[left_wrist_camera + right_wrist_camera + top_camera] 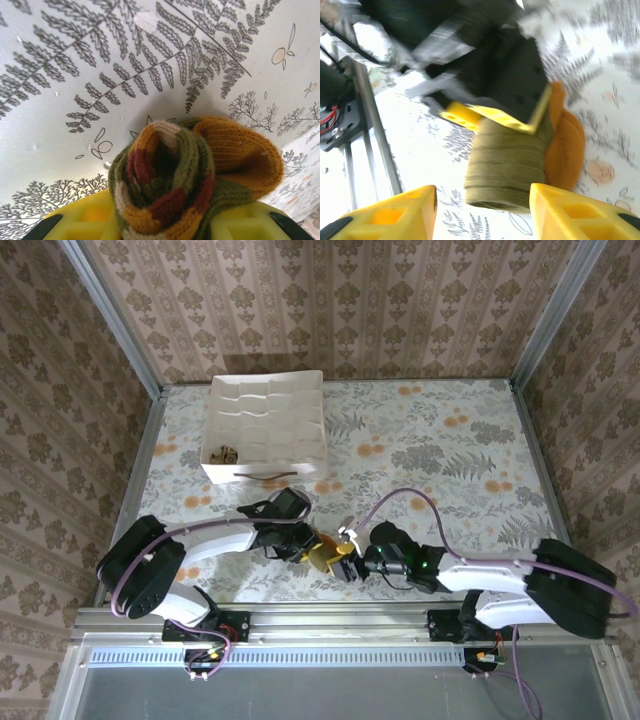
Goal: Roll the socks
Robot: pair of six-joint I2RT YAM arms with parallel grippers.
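An olive sock with an orange toe is rolled into a bundle (pixel 325 555) on the floral table near the front edge. In the left wrist view the roll (pixel 165 185) shows its striped cuff end, with the orange toe (pixel 240 150) bulging to the right. My left gripper (pixel 165 226) is shut on this roll, yellow fingers (pixel 85 222) on either side. My right gripper (pixel 482 215) stands open just short of the olive roll (pixel 507 165), not touching it. From the right wrist, the left gripper's black body (pixel 495 75) sits on top of the roll.
A white gridded tray (pixel 265 430) stands at the back left, a small brown-tan bundle (pixel 224 453) in one of its front compartments. The aluminium rail (pixel 340 625) runs along the near edge, close to both grippers. Patterned walls enclose the table.
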